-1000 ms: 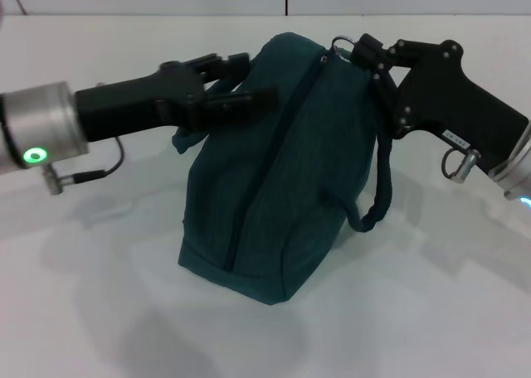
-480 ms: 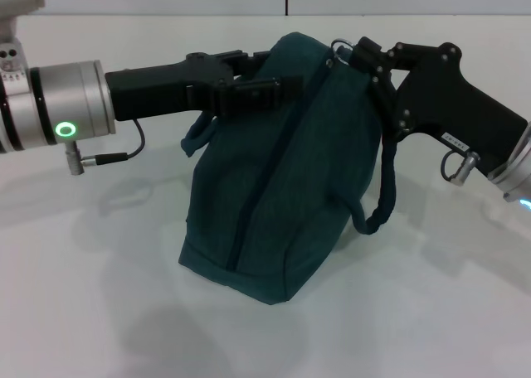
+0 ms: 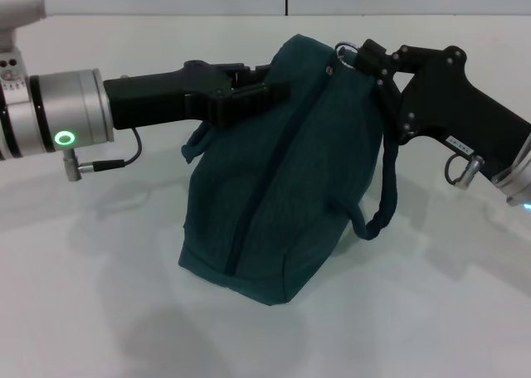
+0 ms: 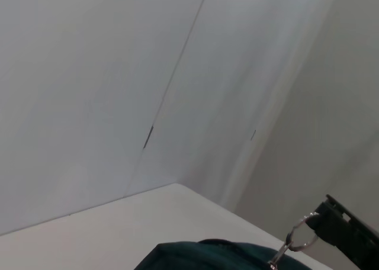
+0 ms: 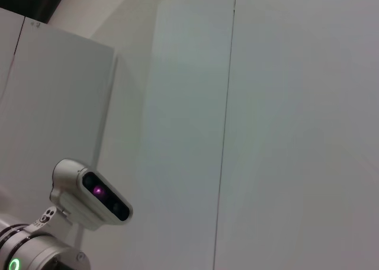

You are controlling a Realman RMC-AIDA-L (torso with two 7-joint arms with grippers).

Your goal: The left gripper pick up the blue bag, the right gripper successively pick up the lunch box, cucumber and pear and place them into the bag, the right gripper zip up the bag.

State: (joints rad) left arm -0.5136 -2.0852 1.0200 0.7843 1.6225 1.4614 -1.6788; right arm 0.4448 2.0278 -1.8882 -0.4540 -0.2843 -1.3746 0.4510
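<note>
Two grippers meet at the top of the blue bag in the head view. The bag stands on the white table, slumped and leaning, its zipper line running down the near face and appearing closed along what shows. The left gripper reaches in from the left, its fingers drawn together against the upper left edge of the fabric; it appears to pinch the cloth there, though the contact itself is hard to make out. The right gripper sits at the top right corner, closed on the ring zipper pull. One rope handle hangs loose down the right side. No lunch box, cucumber or pear shows.

The bag looks soft and limp, likely to sag and fold when tugged, so a hold on the seam or handle should serve better than on a flat panel.

The left wrist view shows walls, the bag's top edge and the ring held by the far claw.

The right wrist view shows only walls and the left arm's wrist camera.
</note>
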